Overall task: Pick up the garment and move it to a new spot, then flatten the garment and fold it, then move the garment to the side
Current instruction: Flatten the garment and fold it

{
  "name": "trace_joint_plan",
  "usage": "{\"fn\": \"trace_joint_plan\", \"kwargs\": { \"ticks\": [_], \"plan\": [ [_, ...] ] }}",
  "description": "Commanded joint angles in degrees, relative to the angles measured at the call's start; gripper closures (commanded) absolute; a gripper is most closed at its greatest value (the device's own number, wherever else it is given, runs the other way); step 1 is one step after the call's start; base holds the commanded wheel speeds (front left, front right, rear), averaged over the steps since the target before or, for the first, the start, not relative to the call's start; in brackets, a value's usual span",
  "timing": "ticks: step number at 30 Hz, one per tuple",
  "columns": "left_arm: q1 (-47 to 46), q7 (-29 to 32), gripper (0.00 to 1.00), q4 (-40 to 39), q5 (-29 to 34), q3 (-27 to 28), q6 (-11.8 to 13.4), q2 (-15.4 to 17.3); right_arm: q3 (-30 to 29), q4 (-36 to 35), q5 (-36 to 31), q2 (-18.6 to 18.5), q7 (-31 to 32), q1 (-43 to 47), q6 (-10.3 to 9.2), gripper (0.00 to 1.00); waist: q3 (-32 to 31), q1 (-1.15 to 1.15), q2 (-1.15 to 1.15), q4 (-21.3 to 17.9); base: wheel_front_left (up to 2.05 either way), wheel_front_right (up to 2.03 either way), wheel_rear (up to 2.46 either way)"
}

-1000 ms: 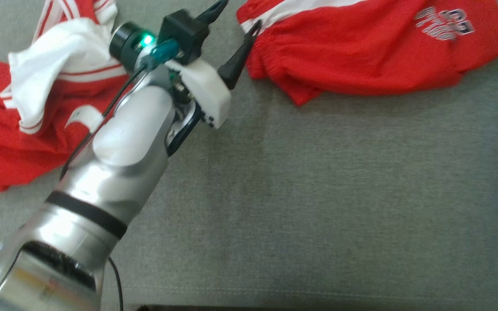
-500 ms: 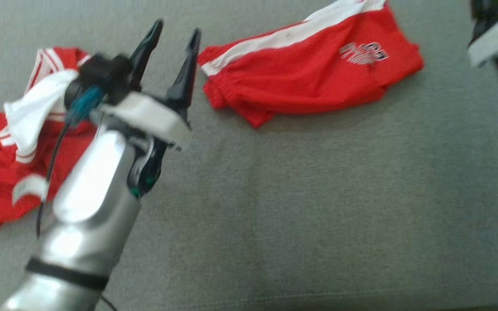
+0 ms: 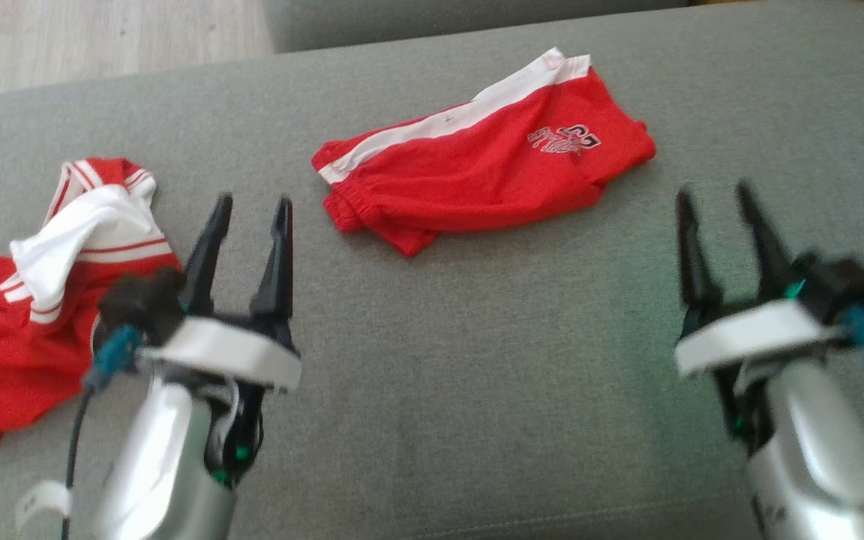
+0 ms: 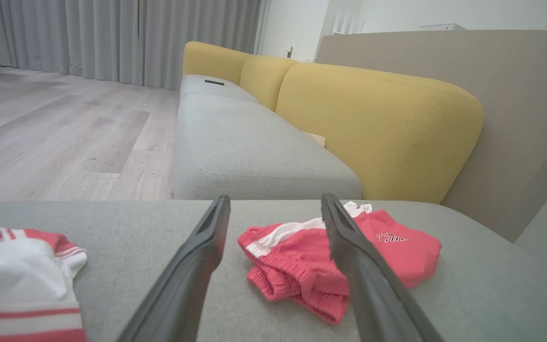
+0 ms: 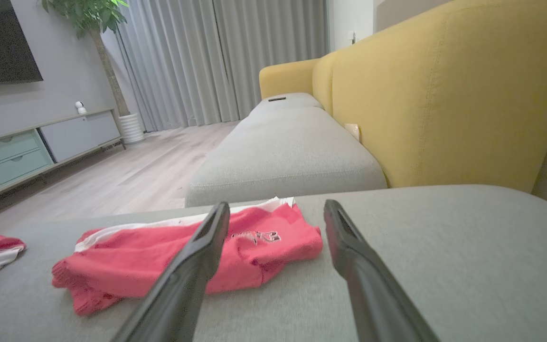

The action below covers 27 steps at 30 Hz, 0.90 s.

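A folded red garment (image 3: 477, 165) with a white side stripe and a printed logo lies flat on the grey cushion (image 3: 477, 375), toward its far side. A second garment (image 3: 19, 352), red and white, lies crumpled at the cushion's left edge. My left gripper (image 3: 252, 202) hovers open between the two with nothing between its fingers. My right gripper (image 3: 713, 193) is open and holds nothing, to the right of the folded garment. In the left wrist view the left gripper (image 4: 276, 199) points at the folded garment (image 4: 292, 266), with the crumpled one (image 4: 17, 285) at lower left. The right gripper (image 5: 277, 205) faces the folded garment (image 5: 126, 266).
A grey sofa seat (image 4: 254, 152) with yellow back cushions (image 4: 378, 128) runs beyond the cushion. Wooden floor (image 3: 102, 37) lies past the far left edge. A low cabinet (image 5: 26, 152) and a potted plant (image 5: 93, 19) stand against the wall.
The whole head view has shifted, so the camera moved. My left gripper has drawn back from the folded garment's waistband end. The right gripper has come fully into view.
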Motion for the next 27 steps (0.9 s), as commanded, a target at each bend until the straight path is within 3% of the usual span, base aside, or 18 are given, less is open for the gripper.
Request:
{"fn": "trace_joint_plan", "kwargs": {
  "ticks": [1,12,18,23,27],
  "plan": [
    [-0.5,-0.3,0.0,-2.3,0.8,2.7,-0.4,0.3,0.1,-2.6,-1.2,0.8,-0.4,0.0,-0.06,0.0,-0.5,0.01,0.0,-0.5,0.0,0.0,0.0],
    [1.5,-0.3,0.0,-3.2,4.0,4.4,-2.9,-1.7,-3.8,-5.7,-3.3,3.9,3.0,2.4,-0.06,0.0,2.0,0.01,0.0,1.0,0.0,0.0,0.0],
    [-0.4,-0.3,0.0,-2.3,4.5,3.0,-3.7,-2.0,-9.1,-2.0,4.0,4.4,8.8,-3.3,-0.06,0.0,6.0,0.01,0.0,4.1,0.0,0.0,0.0],
    [-1.8,-0.3,0.0,-1.7,3.6,1.0,-4.0,-2.0,-14.8,4.9,13.7,4.5,14.8,-10.4,-0.06,0.0,8.9,0.01,0.0,7.9,0.0,0.0,0.0],
    [-2.6,-0.3,0.0,-1.6,2.8,-0.2,-4.1,-2.0,-18.0,10.0,17.2,4.5,17.7,-14.6,-0.06,0.0,10.2,0.01,0.0,10.4,0.0,0.0,0.0]
  ]
}}
